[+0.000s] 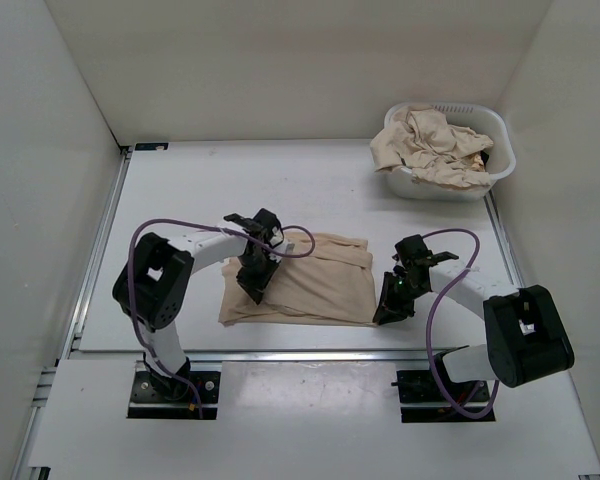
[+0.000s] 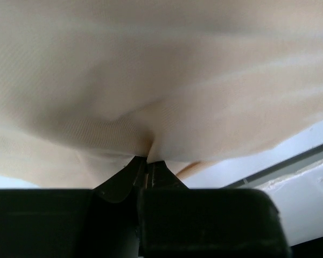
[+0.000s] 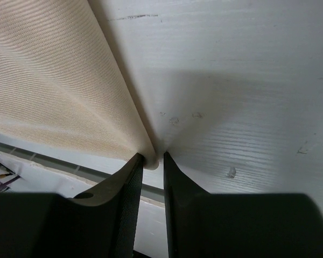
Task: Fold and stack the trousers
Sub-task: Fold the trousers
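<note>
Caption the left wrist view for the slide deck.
Left gripper shut on a bunched fold of the beige trousers, seen from its wrist camera.

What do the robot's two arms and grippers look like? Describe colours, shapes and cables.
The left arm and right arm have black joint housings, white links and looping purple cables. The black left gripper and right gripper end in tapered fingers.

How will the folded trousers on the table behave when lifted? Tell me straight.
Probably floppy: the folded trousers pucker where the left claw pinches them. Likely light, as the cloth looks thin and soft. The layers may slip and the middle sag, since the right claw is closing on only the fold's edge.
</note>
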